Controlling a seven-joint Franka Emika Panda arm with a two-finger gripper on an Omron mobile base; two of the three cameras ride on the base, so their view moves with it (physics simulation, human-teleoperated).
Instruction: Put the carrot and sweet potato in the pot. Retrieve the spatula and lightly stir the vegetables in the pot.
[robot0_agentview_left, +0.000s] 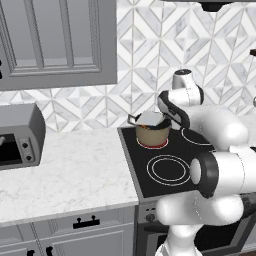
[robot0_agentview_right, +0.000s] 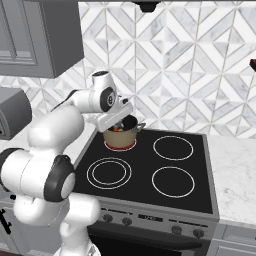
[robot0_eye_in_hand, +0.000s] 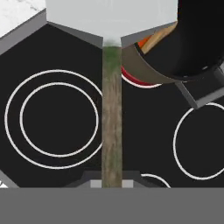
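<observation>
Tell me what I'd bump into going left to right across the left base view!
Toaster oven → marble counter → pot on the stove → the robot's white arm.

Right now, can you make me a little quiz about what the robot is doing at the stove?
1. True or false: the pot sits on the back left burner of the stove.
2. What is clamped between the jaws? A: a ladle. B: the spatula. C: a wooden spoon.
3. Fill in the word: the ring showing under the pot is coloured ____.
Key: 1 true; 2 B; 3 red.
</observation>
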